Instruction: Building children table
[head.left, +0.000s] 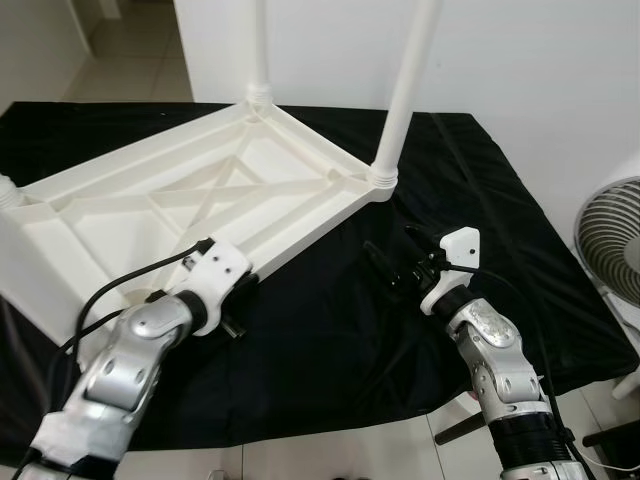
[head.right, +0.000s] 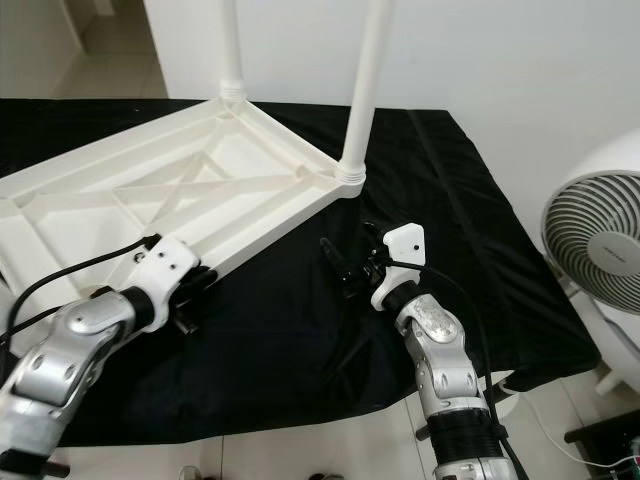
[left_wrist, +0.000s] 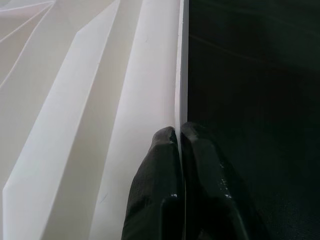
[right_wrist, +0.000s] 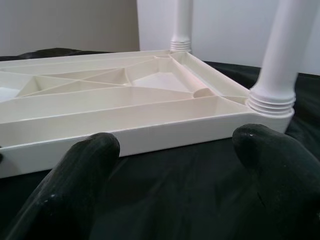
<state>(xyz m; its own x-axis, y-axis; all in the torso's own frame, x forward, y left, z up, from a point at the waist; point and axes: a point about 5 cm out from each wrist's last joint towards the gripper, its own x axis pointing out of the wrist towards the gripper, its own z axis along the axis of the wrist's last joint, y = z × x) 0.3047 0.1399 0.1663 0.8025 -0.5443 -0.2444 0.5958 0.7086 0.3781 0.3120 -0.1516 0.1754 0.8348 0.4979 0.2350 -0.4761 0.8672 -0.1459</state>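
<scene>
A white plastic children's table top (head.left: 150, 215) lies upside down on a black cloth, ribs facing up. Two white legs stand screwed into its far corners: one at the back (head.left: 258, 50), one at the right corner (head.left: 400, 95). My left gripper (head.left: 240, 295) is at the table's near rim, and the left wrist view has its fingers (left_wrist: 155, 170) shut on the thin rim edge (left_wrist: 179, 75). My right gripper (head.left: 395, 265) hovers open over the cloth just in front of the right corner, its fingertips (right_wrist: 90, 155) apart with nothing between them.
The black cloth (head.left: 330, 360) covers the work surface, with its front edge near my arms and tiled floor below. A white fan (head.left: 615, 240) stands at the right. A white wall and a doorway lie behind the table.
</scene>
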